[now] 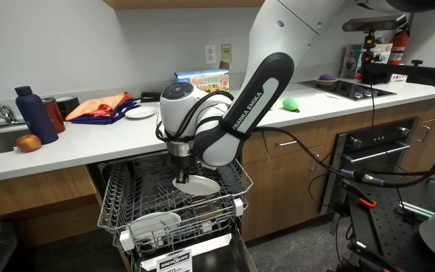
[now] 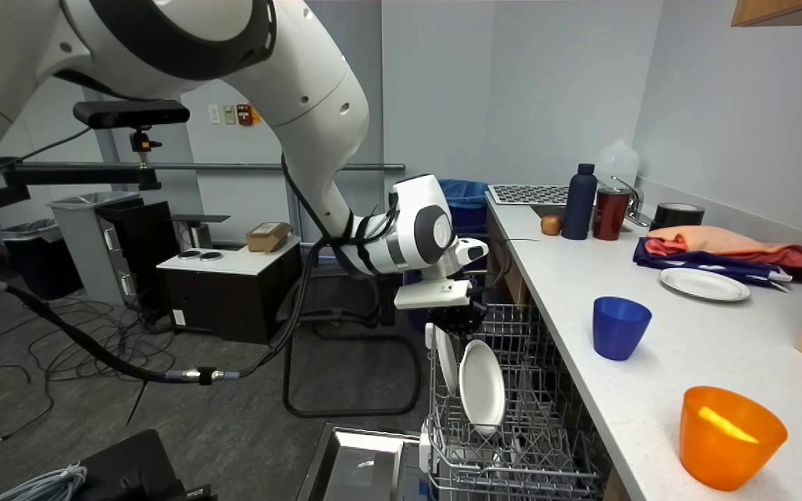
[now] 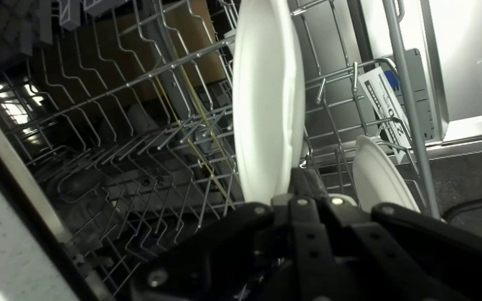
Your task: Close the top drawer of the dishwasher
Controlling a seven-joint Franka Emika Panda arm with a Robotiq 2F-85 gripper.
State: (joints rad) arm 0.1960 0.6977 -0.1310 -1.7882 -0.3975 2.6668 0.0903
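Observation:
The top drawer, a grey wire rack (image 1: 116, 189), is pulled out of the dishwasher under the counter; it shows in both exterior views (image 2: 540, 390) and in the wrist view (image 3: 128, 85). The dishwasher door (image 1: 217, 260) is folded down. A white plate (image 1: 196, 186) stands tilted in the rack, also in the wrist view (image 3: 262, 104). A second plate (image 1: 157, 223) leans nearer the rack's front. My gripper (image 1: 182, 179) points down into the rack beside the plate. In the wrist view its fingers (image 3: 303, 177) are together, with the plate left of both and nothing seen between them.
The white counter (image 1: 100, 138) runs along the rack's back side. A blue cup (image 2: 620, 328) and an orange cup (image 2: 728, 438) stand on it. Wooden cabinets (image 1: 278, 192) and a black oven (image 1: 370, 147) stand beside the dishwasher. A cable (image 1: 315, 166) hangs from the arm.

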